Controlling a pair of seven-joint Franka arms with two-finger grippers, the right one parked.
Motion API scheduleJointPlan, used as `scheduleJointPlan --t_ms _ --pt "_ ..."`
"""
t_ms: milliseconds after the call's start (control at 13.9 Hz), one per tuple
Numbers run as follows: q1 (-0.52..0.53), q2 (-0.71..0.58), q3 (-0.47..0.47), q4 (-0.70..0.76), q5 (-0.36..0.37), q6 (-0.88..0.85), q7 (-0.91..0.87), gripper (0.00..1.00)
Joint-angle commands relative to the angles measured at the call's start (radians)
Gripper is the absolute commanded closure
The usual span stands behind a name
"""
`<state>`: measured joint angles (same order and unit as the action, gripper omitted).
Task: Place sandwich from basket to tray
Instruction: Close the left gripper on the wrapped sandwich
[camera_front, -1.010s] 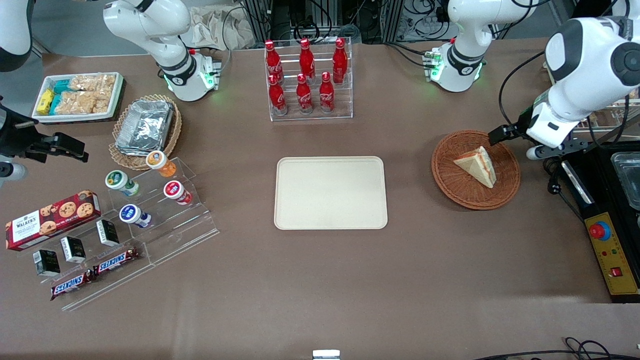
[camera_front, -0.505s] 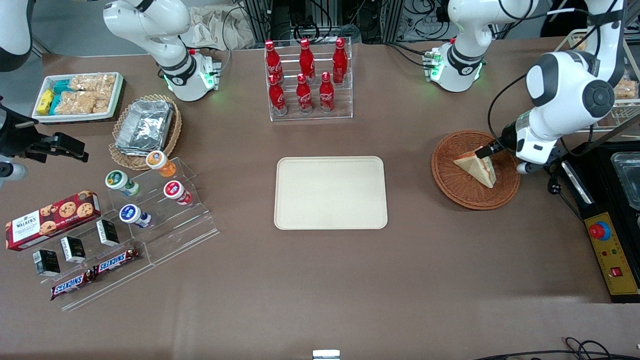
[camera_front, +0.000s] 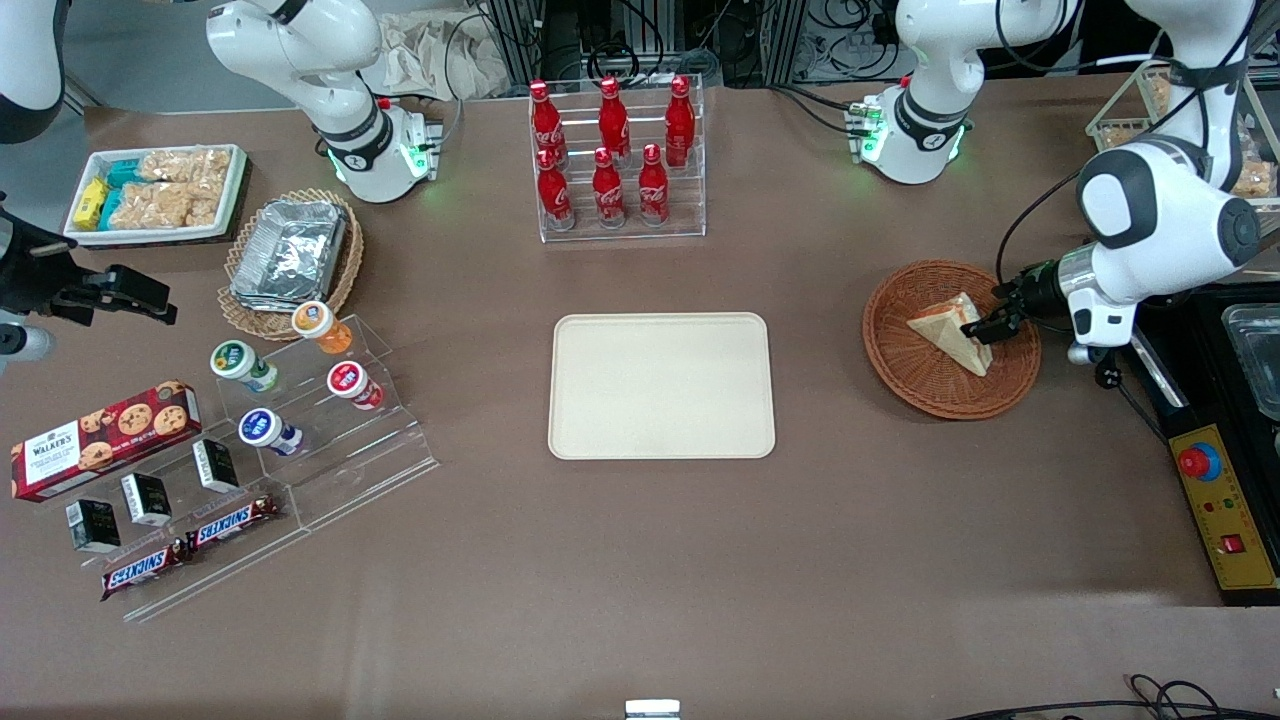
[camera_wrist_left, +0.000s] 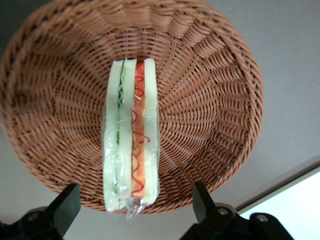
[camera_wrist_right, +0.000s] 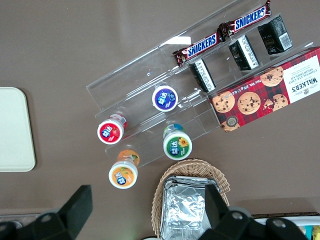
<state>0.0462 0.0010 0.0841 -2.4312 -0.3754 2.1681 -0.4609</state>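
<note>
Basket (camera_front: 915, 385), sandwich (camera_wrist_left: 131, 145) between gripper (camera_wrist_left: 135, 207) fingers

Bars (camera_wrist_right: 244, 20) — "SNICKERS"; box (camera_wrist_right: 270, 90) — "WALKER'S".

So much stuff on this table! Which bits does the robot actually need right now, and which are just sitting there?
Needed:
triangular white-bread sandwich
round reddish-brown wicker basket
cream rectangular plastic tray
left gripper, open at the sandwich

Just sitting:
red cola bottles
foil containers
Snickers bars

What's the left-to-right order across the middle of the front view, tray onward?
Tray → basket → sandwich in the basket → open claw at the sandwich's edge.
</note>
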Motion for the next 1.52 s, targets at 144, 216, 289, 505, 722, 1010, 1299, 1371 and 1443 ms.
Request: scheduleJointPlan --t_ms 144,216,289,505,722,1010,1299,1371,1443 --pt "0.000 0.080 -0.009 0.006 -0.060 0.018 -0.048 0.00" --pt "-0.003 0.095 -0.010 0.007 -0.071 0.019 -0.050 0.00" --pt "-0.009 0.114 -0.012 0.008 -0.083 0.024 -0.055 0.00" --pt "-0.016 0.157 -0.017 0.006 -0.088 0.045 -0.071 0.01" --pt "-0.016 0.177 -0.017 0.004 -0.088 0.061 -0.071 0.12" --pt "-0.016 0.172 -0.018 0.009 -0.088 0.052 -0.104 0.64" --pt "-0.016 0.145 -0.018 0.029 -0.086 0.004 -0.105 0.72" --pt "-0.016 0.123 -0.017 0.038 -0.079 -0.020 -0.104 0.71" --pt "-0.016 0.100 -0.017 0.044 -0.073 -0.042 -0.104 0.71"
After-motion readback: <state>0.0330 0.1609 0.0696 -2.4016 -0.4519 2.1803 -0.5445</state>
